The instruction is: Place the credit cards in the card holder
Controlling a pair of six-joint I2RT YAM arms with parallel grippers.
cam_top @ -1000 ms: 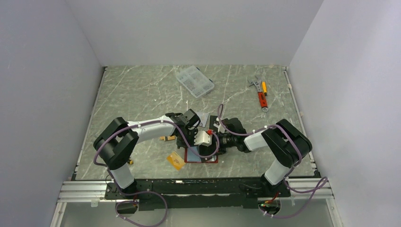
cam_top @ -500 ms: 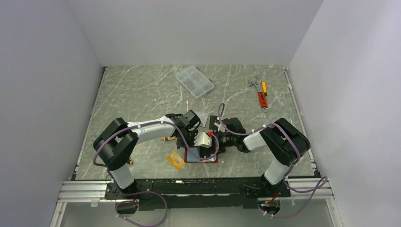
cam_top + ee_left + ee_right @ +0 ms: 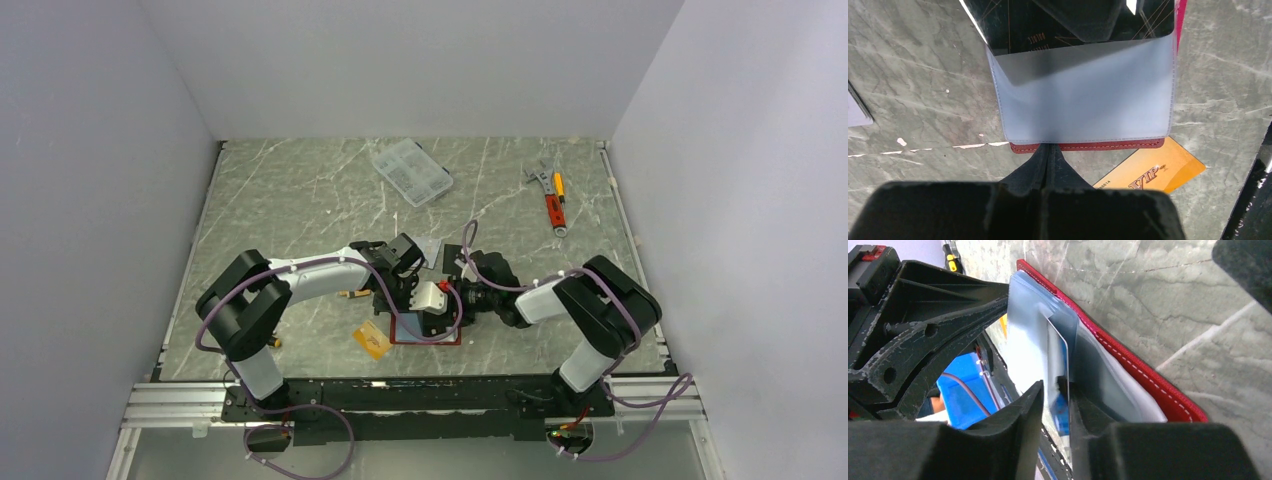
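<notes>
The holder (image 3: 447,337) lies open and flat on the table (image 3: 300,200) just ahead of the two arm bases, red rim down and its pale blue clear pocket (image 3: 1083,100) facing up. The right gripper (image 3: 1055,390) is opening around a card (image 3: 1058,352), which the right wrist view shows edge-on between the two fingers, pointing into the pocket mouth with the red rim (image 3: 1148,385) just beside it. In the left wrist view that same card (image 3: 1018,25) looks dark and glossy. It comes in from the far side of the holder, and its leading edge shows as a shadow through the top of the clear pocket, so only a small part of it is inside. The left gripper (image 3: 1048,150) has its jaws together, with no gap showing, and its tips meet the near stitched edge of the holder. I cannot tell whether they pinch the hem of the pocket. In the right wrist view the left fingers (image 3: 948,305) reach the raised lip of the pocket. An orange card (image 3: 1153,170) marked VIP lies face up on the table beside the holder's near corner, its end tucked under the red rim. A grey card (image 3: 855,107) lies apart at the left edge of the left wrist view. Well back on the table sit a clear box (image 3: 411,171) and some tools (image 3: 551,197).
</notes>
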